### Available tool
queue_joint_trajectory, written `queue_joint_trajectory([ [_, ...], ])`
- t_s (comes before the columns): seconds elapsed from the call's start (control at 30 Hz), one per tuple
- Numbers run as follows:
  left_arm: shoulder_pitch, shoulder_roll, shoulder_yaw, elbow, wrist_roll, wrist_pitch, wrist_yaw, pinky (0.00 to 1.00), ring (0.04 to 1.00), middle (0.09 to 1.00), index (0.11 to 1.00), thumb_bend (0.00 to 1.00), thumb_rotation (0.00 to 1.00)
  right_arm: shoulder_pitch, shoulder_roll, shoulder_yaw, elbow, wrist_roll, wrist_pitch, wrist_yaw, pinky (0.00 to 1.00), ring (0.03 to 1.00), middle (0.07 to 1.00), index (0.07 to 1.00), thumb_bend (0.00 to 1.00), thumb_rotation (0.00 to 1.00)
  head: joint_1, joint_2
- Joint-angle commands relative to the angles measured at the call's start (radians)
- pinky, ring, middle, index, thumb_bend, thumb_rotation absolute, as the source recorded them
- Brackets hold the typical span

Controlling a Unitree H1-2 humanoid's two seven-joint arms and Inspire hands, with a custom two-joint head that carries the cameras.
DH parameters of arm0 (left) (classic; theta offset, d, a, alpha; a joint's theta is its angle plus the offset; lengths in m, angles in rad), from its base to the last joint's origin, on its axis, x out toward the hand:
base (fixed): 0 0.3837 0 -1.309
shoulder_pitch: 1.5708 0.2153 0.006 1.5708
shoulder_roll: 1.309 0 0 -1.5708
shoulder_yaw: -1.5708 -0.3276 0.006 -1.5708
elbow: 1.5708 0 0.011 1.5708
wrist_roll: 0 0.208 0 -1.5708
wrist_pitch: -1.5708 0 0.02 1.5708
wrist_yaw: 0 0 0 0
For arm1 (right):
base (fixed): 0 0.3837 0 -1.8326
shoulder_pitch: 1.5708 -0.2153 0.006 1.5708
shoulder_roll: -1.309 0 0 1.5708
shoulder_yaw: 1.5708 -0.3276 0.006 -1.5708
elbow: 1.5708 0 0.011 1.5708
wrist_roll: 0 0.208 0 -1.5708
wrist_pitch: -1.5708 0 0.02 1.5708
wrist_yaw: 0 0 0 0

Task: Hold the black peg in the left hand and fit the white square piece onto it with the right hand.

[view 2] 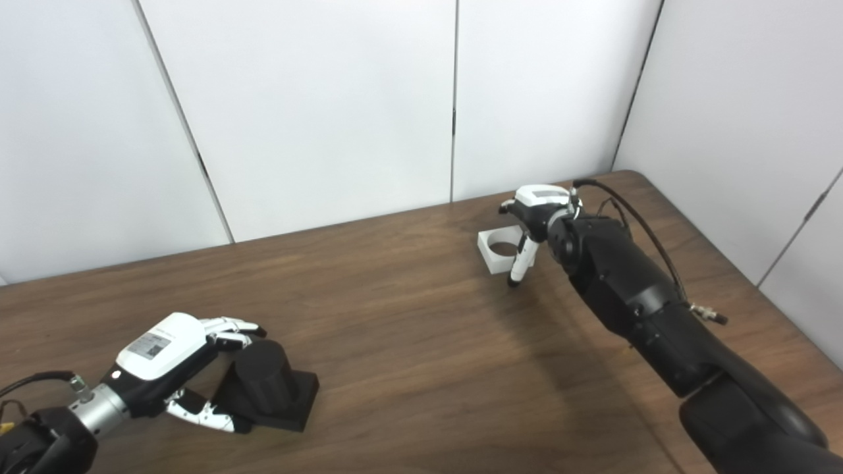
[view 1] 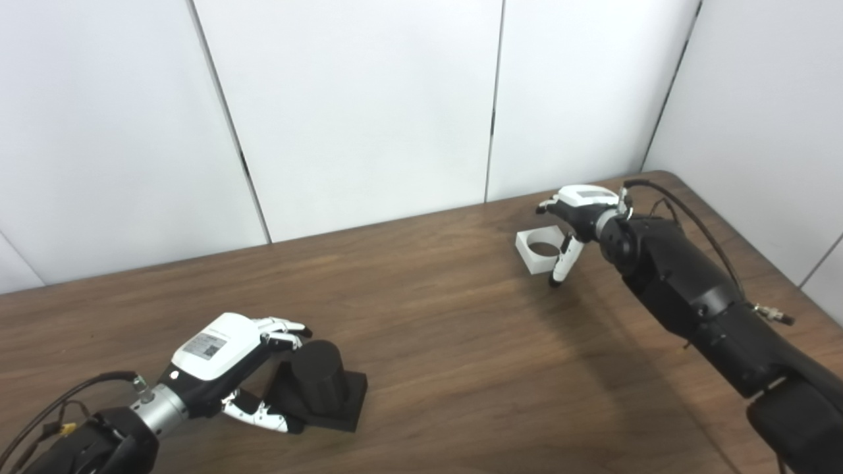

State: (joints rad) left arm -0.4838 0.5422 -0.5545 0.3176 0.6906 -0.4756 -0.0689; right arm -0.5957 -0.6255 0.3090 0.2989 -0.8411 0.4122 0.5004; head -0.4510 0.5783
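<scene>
Near the table's (view 1: 461, 342) front left corner, the left hand (view 1: 227, 359) cups the black peg (view 1: 319, 385), fingers spread around it. Toward the far right corner, the right hand (view 1: 579, 217) reaches over the white square piece (view 1: 537, 253), fingers apart; whether it grips is unclear.

A wooden table (view 1: 461, 342) fills the lower part of both views, its top a dark brown with a lengthwise grain of lighter and darker streaks. Its far edge runs along the wall, and its far right corner is rounded. The right edge slants down toward the near right side of the view. Behind the table stands a wall of white panels (view 1: 369, 112), plain and smooth, split by thin dark seams (view 1: 494, 99) that run from top to the table's far edge. Past the far right corner a second run of white panels (view 2: 737, 118) turns along the table's right edge.
</scene>
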Motion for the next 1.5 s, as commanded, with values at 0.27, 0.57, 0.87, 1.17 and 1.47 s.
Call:
queue_joint_trajectory([
  [0.27,0.049,0.037,-0.017,-0.007,0.080,0.028,-0.075,0.73,0.827,0.836,0.488,0.52,0.06,-0.087,-0.008,0.027,0.069,0.007,-0.060,-0.055,0.83,0.921,0.953,0.870,0.88,0.17,0.013,0.012],
  [0.57,0.057,0.038,-0.015,-0.022,0.083,0.030,-0.072,0.72,0.826,0.835,0.488,0.52,0.06,-0.125,-0.001,0.053,0.140,0.022,-0.095,-0.057,0.81,0.914,0.925,0.784,0.82,0.16,0.020,0.024],
  [0.87,0.065,0.033,-0.005,-0.037,0.072,0.040,-0.078,0.72,0.825,0.834,0.488,0.52,0.06,-0.172,0.006,0.100,0.225,0.020,-0.137,-0.062,0.76,0.868,0.871,0.644,0.73,0.18,0.035,0.036],
  [1.17,0.065,0.033,-0.001,-0.032,0.077,0.040,-0.076,0.71,0.828,0.837,0.488,0.52,0.06,-0.176,-0.004,0.100,0.185,0.044,-0.122,-0.016,0.83,0.884,0.802,0.481,0.52,0.13,0.033,0.043],
  [1.47,0.063,0.032,0.000,-0.037,0.073,0.049,-0.090,0.72,0.830,0.837,0.488,0.52,0.06,-0.161,-0.017,0.074,0.137,0.065,-0.171,-0.062,0.78,0.856,0.791,0.483,0.52,0.13,0.042,0.053],
])
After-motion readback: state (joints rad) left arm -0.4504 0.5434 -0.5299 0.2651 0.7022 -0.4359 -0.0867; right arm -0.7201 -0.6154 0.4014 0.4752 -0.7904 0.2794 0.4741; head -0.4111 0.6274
